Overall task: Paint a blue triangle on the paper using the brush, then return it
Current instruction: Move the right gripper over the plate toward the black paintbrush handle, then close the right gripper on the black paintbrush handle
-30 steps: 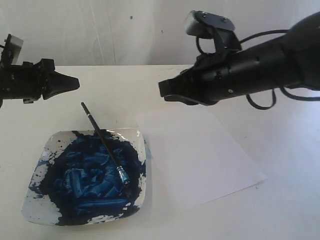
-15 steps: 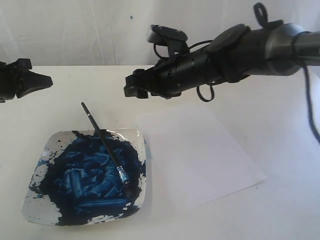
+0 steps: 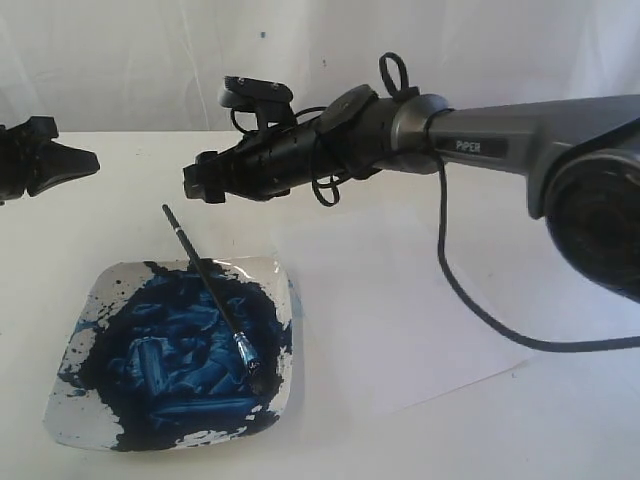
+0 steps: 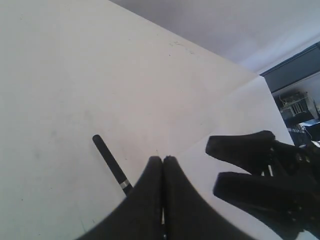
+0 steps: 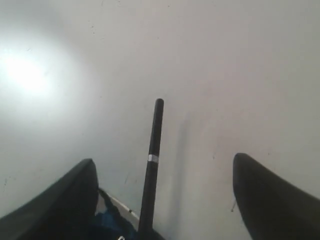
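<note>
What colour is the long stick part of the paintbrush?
Black, with a thin silvery ring. The brush handle shows best in the right wrist view.

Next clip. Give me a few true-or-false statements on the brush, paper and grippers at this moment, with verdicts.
1. The brush has its bristle end resting in the paint-smeared plate, with the handle sticking out past the rim. True.
2. The right gripper is clamped on the brush. False: its jaws stand open near the handle end, holding nothing.
3. The paper bears a blue triangle. False: it is blank.
4. The left gripper is shut and empty. True.
</note>
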`<state>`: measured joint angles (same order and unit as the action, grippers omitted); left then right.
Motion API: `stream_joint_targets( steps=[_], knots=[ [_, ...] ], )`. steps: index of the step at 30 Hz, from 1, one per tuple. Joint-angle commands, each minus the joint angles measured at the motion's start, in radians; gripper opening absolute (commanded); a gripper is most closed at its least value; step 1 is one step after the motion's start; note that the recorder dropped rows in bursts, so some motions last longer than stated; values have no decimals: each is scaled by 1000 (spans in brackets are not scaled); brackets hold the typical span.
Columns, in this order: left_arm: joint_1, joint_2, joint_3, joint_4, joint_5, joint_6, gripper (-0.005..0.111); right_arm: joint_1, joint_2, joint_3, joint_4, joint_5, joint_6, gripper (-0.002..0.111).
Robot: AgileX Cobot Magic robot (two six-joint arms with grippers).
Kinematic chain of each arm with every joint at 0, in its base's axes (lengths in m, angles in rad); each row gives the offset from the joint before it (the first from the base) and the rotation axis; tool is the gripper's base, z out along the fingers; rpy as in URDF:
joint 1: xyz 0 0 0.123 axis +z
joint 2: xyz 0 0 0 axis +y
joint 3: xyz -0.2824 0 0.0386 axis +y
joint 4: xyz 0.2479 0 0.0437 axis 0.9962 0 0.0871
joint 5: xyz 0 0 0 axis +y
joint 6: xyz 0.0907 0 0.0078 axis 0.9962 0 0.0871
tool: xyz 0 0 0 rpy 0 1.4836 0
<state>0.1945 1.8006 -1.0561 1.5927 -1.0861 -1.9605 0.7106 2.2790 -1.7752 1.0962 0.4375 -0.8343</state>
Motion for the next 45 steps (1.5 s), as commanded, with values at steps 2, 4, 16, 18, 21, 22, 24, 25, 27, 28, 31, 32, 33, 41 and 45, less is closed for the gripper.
stream_joint_targets(
  steps=[2,4,16,18,21,22,24,25,27,28,31,32,33,41,45],
  knots=[
    [3,-7,-5,0,3,4,0,34,114,-148,3,18,27,69],
    [3,-7,-5,0,3,4,0,43,153,-204,3,35,27,69],
    [3,-7,-5,0,3,4,0,69,276,-329,-249,61,195,66],
    [3,-7,-5,0,3,4,0,76,285,-329,-251,54,195,64],
    [3,-7,-5,0,3,4,0,86,295,-335,-251,43,195,64],
    [3,-7,-5,0,3,4,0,88,295,-342,-251,43,195,64],
    [3,-7,-5,0,5,4,0,97,295,-350,-251,29,195,63],
    [3,-7,-5,0,5,4,0,97,295,-357,-251,29,195,59],
    [3,-7,-5,0,5,4,0,97,295,-357,-254,36,195,50],
    [3,-7,-5,0,5,4,0,97,295,-357,-262,44,195,48],
    [3,-7,-5,0,5,4,0,97,295,-357,-264,57,195,47],
    [3,-7,-5,0,5,4,0,97,295,-357,-264,59,195,47],
    [3,-7,-5,0,5,4,0,97,295,-357,-264,59,195,47],
    [3,-7,-5,0,3,4,0,97,295,-357,-264,77,195,27],
    [3,-7,-5,0,3,4,0,97,295,-357,-264,77,195,20]
  ],
)
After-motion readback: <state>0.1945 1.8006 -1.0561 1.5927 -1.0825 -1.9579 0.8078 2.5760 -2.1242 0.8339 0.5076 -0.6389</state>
